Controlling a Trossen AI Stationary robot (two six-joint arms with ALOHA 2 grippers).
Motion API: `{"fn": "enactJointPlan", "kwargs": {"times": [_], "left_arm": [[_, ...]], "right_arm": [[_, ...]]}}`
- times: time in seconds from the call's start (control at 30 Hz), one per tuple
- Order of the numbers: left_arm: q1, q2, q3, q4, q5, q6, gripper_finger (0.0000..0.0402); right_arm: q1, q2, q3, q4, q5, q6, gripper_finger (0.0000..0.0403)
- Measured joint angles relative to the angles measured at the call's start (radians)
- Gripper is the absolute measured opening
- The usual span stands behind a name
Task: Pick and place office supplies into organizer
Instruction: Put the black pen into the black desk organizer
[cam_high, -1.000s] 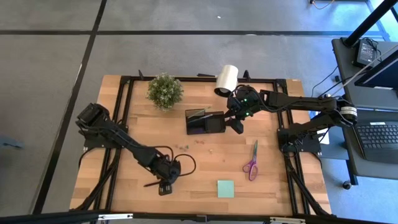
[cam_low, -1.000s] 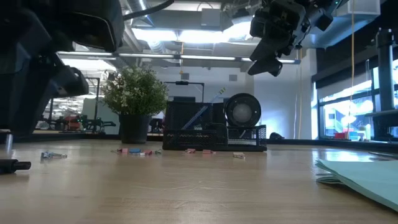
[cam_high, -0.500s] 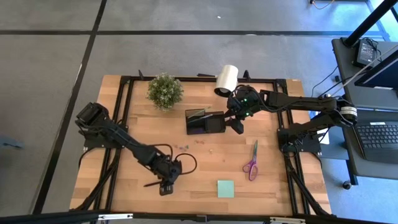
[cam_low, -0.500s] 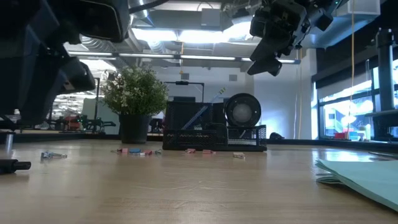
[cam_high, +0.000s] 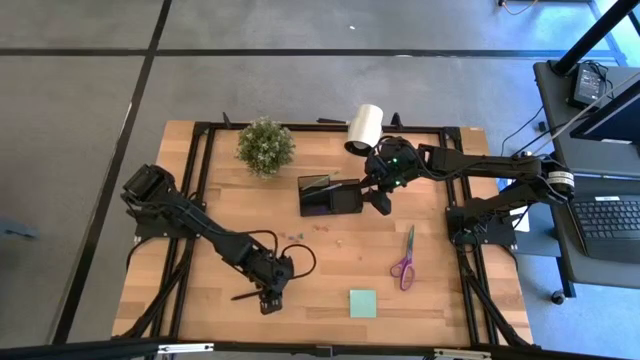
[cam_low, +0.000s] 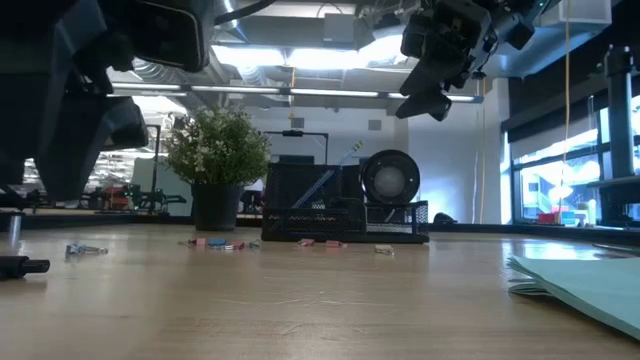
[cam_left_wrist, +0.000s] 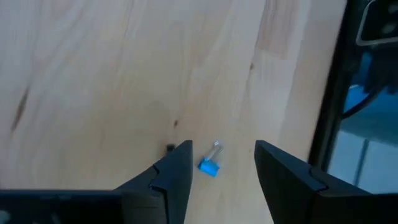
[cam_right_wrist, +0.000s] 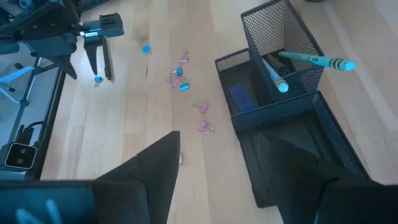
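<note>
- A wooden table (cam_high: 330, 270) carries one black organizer (cam_high: 330, 196) toward its far middle, three mesh compartments.
- One pair of scissors (cam_high: 405, 262) and one sticky-note pad (cam_high: 363, 303) lie near the front right.
- Right gripper (cam_high: 381, 203) hovers beside the organizer, fingers apart, empty.
- Left gripper (cam_left_wrist: 217, 171), partly open, straddles one blue clip (cam_left_wrist: 209, 165) near the front left: likely light, stiff, skittish; pinch its body.

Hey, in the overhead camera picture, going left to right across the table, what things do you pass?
Left gripper → potted plant → organizer → sticky-note pad → right gripper → scissors.
</note>
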Motion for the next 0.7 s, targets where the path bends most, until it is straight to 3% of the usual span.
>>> {"fn": "enactJointPlan", "kwargs": {"times": [0.2, 0.33, 0.53, 0.7], "left_arm": [[0.004, 0.0, 0.0, 0.031, -0.005, -0.041, 0.0154], [-0.009, 0.0, 0.042, -0.006, -0.028, 0.01, 0.0147], [-0.043, 0.016, 0.181, -0.25, -0.124, 0.092, 0.0145], [-0.06, 0.051, 0.198, -0.345, -0.151, 0.057, 0.0145]], "right_arm": [[0.0, 0.0, 0.0, 0.01, 0.0, -0.001, 0.0219], [-0.001, 0.0, 0.0, 0.016, 0.0, -0.002, 0.0219], [-0.002, 0.0, 0.0, 0.015, 0.042, -0.002, 0.0219], [-0.002, 0.0, 0.0, 0.015, 0.086, -0.002, 0.0219]]}}
